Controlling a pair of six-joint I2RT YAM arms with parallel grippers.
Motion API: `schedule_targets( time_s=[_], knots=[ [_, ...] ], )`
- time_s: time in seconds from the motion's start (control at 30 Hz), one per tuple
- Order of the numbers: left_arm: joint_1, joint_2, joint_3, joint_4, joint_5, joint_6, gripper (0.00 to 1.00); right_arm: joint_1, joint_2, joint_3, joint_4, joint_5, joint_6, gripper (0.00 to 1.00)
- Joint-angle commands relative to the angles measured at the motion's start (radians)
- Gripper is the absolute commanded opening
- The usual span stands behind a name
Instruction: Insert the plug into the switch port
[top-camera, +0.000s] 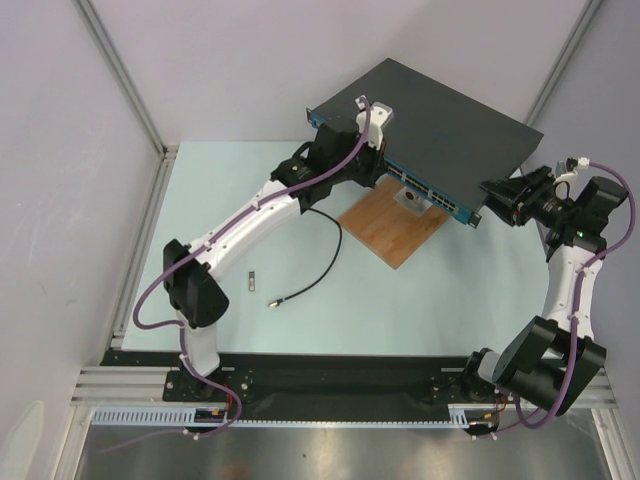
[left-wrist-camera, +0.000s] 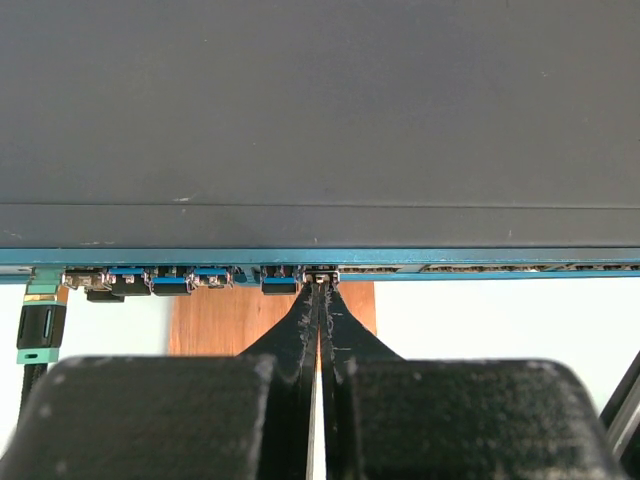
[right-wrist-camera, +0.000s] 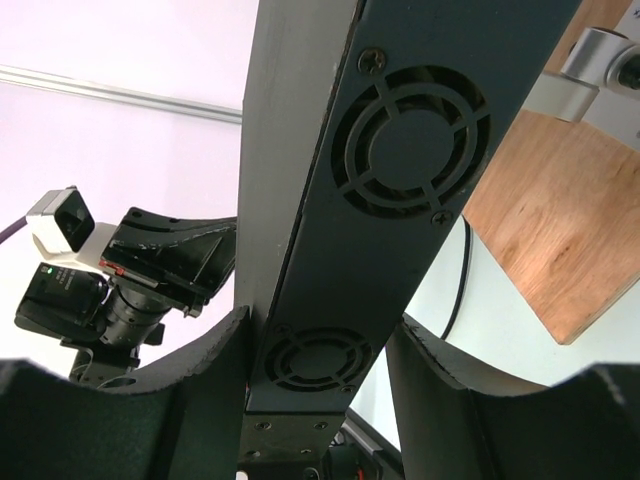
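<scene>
Fingertips of our left gripper (left-wrist-camera: 320, 290), pressed together, reach the blue port row (left-wrist-camera: 180, 280) of the switch (top-camera: 440, 115), which lies diagonally toward the table's (top-camera: 400, 310) far right corner, clamped endwise by our right gripper (right-wrist-camera: 320, 385), while the plug (left-wrist-camera: 40, 328) hangs leftward, seemingly seated.

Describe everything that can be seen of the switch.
The switch is a wide, flat box with a matt black top, seemingly metal, and a blue front face lined with small ports. Its end panel shows two round fan grilles and screws. The right gripper clamps that end; the shut left gripper meets a front port.
</scene>
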Motion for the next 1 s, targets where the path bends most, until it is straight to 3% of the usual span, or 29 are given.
schedule_targets(
  time_s=[0.0, 0.27, 0.43, 0.5, 0.6, 0.73, 0.8, 0.97],
  knots=[
    [-0.007, 0.072, 0.089, 0.204, -0.044, -0.022, 0.00, 0.055, -0.016, -0.005, 0.007, 0.037, -0.115, 0.00],
    [-0.009, 0.141, 0.199, 0.215, -0.061, -0.015, 0.00, 0.060, -0.019, -0.002, 0.003, 0.042, -0.120, 0.00],
    [-0.015, 0.101, 0.192, 0.157, -0.013, 0.047, 0.00, 0.057, -0.011, 0.021, 0.001, 0.043, -0.127, 0.00],
    [-0.015, 0.036, 0.152, 0.128, 0.032, 0.089, 0.03, 0.046, -0.005, 0.027, 0.001, 0.042, -0.133, 0.00],
    [-0.014, -0.060, 0.033, 0.076, 0.112, 0.215, 0.15, 0.022, 0.012, 0.039, -0.003, 0.037, -0.138, 0.00],
    [-0.003, -0.294, -0.219, 0.059, 0.180, 0.264, 0.34, -0.011, 0.033, 0.053, -0.005, 0.027, -0.140, 0.13],
    [-0.003, -0.366, -0.282, 0.033, 0.186, 0.289, 0.38, -0.024, 0.038, 0.059, -0.005, 0.020, -0.144, 0.22],
    [0.014, -0.604, -0.474, -0.097, 0.252, 0.405, 0.52, -0.034, 0.049, 0.073, -0.019, 0.007, -0.146, 0.55]
  ],
)
